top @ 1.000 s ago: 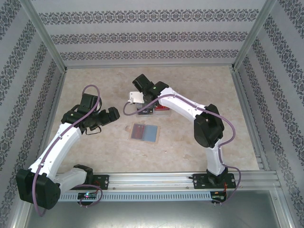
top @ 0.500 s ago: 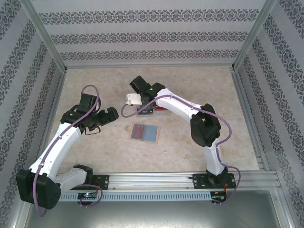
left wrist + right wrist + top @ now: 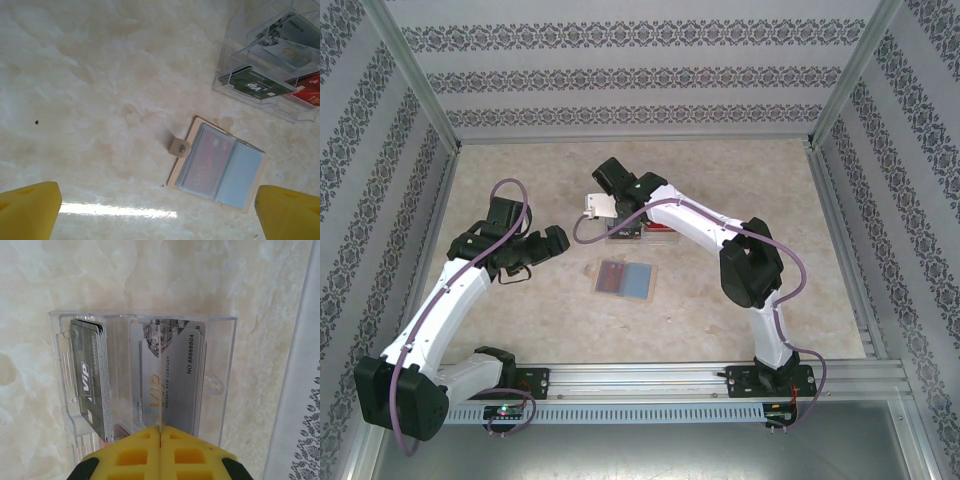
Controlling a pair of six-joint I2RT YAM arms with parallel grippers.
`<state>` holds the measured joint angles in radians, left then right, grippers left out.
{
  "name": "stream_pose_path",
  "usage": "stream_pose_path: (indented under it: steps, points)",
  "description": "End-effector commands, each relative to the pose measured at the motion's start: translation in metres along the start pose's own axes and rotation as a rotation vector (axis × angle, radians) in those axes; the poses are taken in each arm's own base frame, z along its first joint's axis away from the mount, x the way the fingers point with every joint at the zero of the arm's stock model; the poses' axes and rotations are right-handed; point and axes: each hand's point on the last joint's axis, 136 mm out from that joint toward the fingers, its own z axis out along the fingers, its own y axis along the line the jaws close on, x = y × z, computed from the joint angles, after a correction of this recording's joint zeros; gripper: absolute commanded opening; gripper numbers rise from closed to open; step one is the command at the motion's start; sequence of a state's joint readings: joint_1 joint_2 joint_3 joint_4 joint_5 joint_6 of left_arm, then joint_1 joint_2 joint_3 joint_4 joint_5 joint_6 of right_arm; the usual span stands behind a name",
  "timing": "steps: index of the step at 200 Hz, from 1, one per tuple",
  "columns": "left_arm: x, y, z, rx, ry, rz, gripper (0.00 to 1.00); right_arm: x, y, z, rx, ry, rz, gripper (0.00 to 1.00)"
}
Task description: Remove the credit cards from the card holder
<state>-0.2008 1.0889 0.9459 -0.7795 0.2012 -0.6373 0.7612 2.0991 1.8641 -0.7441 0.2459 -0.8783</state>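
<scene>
The card holder (image 3: 625, 280) lies open on the table, tan rim outside and grey-blue pockets inside. In the left wrist view the card holder (image 3: 218, 167) shows a red credit card (image 3: 209, 161) in its left pocket, and its snap tab (image 3: 179, 147) sticks out to the left. My left gripper (image 3: 538, 248) is open to the holder's left, its yellow fingertips (image 3: 27, 212) wide apart and nothing between them. My right gripper (image 3: 612, 196) is shut on a pale credit card (image 3: 597, 206). That card (image 3: 160, 385) appears edge-on, held above the clear tray.
A clear plastic tray (image 3: 220, 355) with compartments of dark, silver and red VIP cards sits behind the holder, under the right arm (image 3: 690, 222). The same tray (image 3: 235, 75) is at the upper right of the left wrist view. Patterned walls enclose the table.
My right gripper has shifted slightly left with the pale card still in it. The left arm and the card holder have not moved.
</scene>
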Motion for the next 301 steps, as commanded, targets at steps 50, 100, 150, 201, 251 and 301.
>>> stream_pose_path:
  steps: [50, 100, 150, 201, 251, 301]
  points:
    - [0.007, 0.010, 0.000, -0.016, 0.019, -0.025, 1.00, 0.011, 0.000, -0.001, -0.032, 0.025, 0.072, 0.00]
    - [0.007, 0.010, -0.001, -0.018, 0.021, -0.025, 1.00, 0.011, -0.011, 0.006, -0.017, 0.028, 0.124, 0.00]
    - [0.007, 0.009, 0.000, -0.015, 0.024, -0.024, 1.00, 0.007, -0.005, 0.011, -0.041, 0.020, 0.124, 0.00]
    - [0.007, 0.011, 0.001, -0.018, 0.024, -0.028, 1.00, 0.005, -0.005, 0.016, -0.030, 0.026, 0.133, 0.10]
    - [0.008, 0.011, 0.002, -0.014, 0.024, -0.025, 1.00, 0.010, -0.023, 0.018, 0.051, 0.048, 0.168, 0.22]
    - [0.008, 0.011, 0.002, -0.011, 0.023, -0.025, 1.00, 0.018, -0.043, 0.023, 0.135, 0.071, 0.219, 0.32]
